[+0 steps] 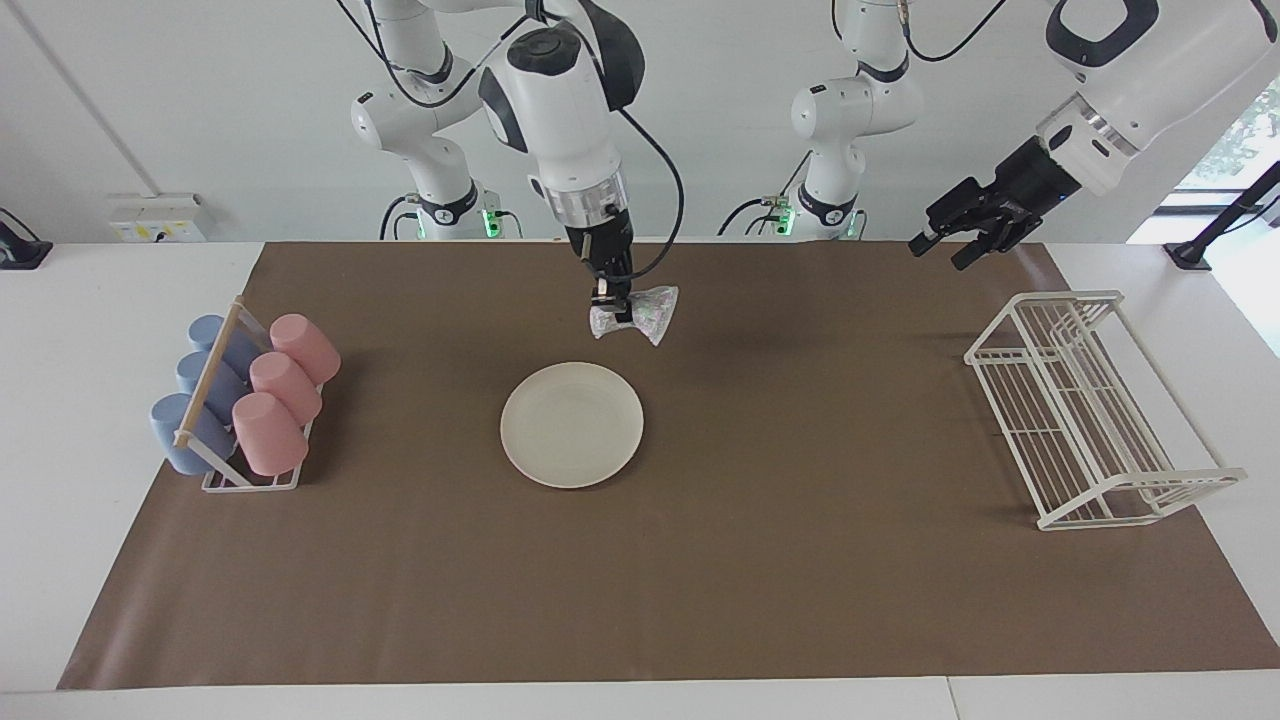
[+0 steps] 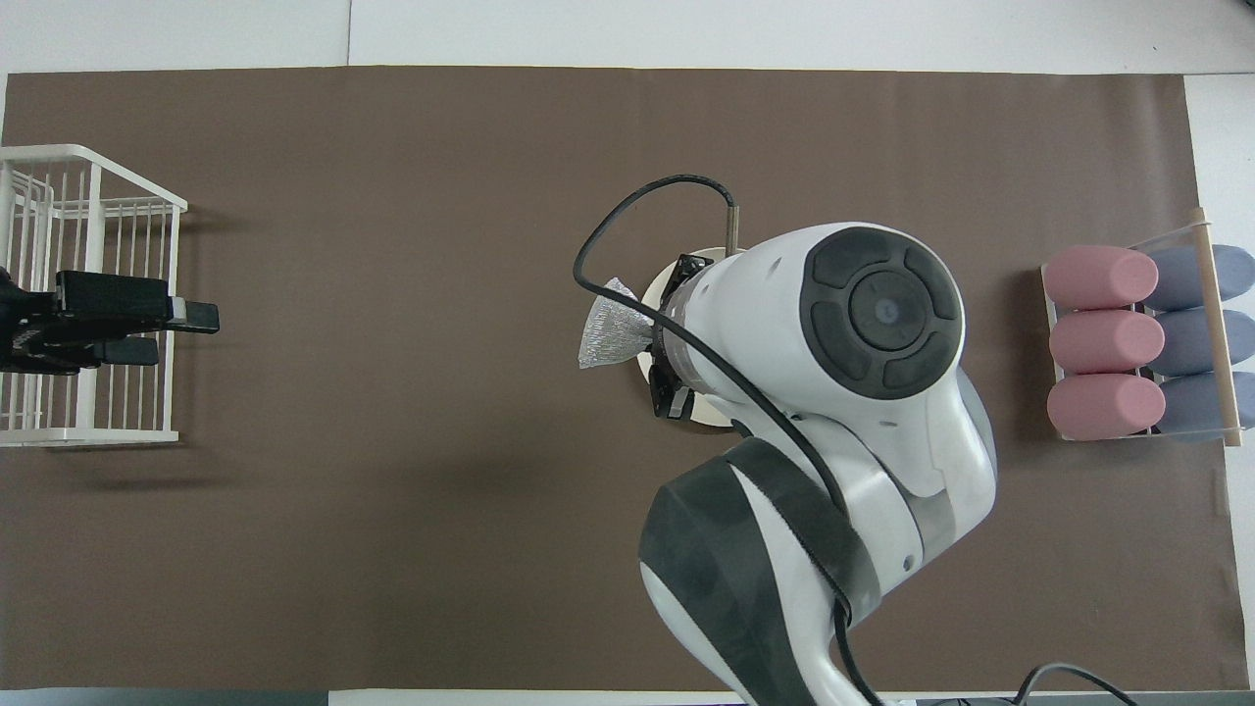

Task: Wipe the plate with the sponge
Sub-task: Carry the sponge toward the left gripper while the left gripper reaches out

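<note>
The cream-white plate (image 1: 572, 425) lies flat in the middle of the brown mat; in the overhead view only slivers of its rim (image 2: 655, 294) show under the right arm. My right gripper (image 1: 608, 300) hangs in the air over the plate's edge, shut on the glittery silver sponge (image 1: 650, 312), pinched at its middle. The sponge (image 2: 613, 333) sticks out sideways and does not touch the plate. My left gripper (image 1: 938, 253) waits open and empty above the white wire rack at the left arm's end of the table.
A white wire rack (image 1: 1090, 410) stands at the left arm's end of the mat. At the right arm's end of the mat, a cup holder (image 1: 250, 400) carries three pink and three blue cups lying on their sides.
</note>
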`<state>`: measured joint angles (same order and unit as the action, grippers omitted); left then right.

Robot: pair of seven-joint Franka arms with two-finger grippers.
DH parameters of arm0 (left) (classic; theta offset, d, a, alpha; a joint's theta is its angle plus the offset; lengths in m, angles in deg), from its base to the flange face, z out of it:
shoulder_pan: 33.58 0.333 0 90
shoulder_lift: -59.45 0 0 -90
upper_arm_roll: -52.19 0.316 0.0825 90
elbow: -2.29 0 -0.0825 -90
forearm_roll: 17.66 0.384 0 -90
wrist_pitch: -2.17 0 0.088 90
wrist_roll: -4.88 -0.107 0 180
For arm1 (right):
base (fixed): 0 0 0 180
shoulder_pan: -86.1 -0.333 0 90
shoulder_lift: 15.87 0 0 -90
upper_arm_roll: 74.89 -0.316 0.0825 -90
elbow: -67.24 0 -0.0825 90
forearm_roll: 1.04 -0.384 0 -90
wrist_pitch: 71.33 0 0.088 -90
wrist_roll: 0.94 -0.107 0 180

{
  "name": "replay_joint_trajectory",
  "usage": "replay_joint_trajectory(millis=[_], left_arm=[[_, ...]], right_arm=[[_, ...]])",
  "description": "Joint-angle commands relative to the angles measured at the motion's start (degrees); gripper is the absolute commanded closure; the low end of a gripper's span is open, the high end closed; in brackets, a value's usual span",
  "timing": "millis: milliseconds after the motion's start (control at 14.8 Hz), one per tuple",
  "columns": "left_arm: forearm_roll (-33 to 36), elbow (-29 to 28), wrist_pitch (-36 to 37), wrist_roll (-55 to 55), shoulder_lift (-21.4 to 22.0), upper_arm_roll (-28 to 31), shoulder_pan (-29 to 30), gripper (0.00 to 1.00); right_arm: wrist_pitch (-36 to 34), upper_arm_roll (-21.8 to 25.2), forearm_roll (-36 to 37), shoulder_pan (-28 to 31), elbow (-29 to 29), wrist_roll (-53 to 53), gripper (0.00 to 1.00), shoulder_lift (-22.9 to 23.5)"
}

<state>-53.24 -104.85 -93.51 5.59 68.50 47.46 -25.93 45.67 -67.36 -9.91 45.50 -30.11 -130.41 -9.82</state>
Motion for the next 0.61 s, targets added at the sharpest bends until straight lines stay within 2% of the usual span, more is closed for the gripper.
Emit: replay_joint_trajectory(millis=[0, 202, 405, 540], left_arm=[[-8.6, -6.3, -3.1, -6.2, 1.1, -0.3, 2.4, 0.00], [-16.2, -10.4, -4.0, -12.1, -0.3, -0.3, 2.5, 0.00], [-23.6, -11.6, -0.4, -21.2, -5.7, -0.3, 5.0, 0.00], [-27.6, -13.1, 1.9, -26.4, -8.5, -0.3, 6.5, 0.00]], right_arm=[[2.4, -0.8, -1.5, -1.8, 1.9, -2.6, 1.00, 1.6], [4.2, -2.7, -3.9, -2.6, 1.8, -2.9, 1.00, 1.5], [10.1, -2.9, -4.0, -4.0, 1.5, -4.9, 1.00, 2.1], [11.8, -3.0, -4.0, -4.1, 2.0, -5.5, 1.00, 4.3]])
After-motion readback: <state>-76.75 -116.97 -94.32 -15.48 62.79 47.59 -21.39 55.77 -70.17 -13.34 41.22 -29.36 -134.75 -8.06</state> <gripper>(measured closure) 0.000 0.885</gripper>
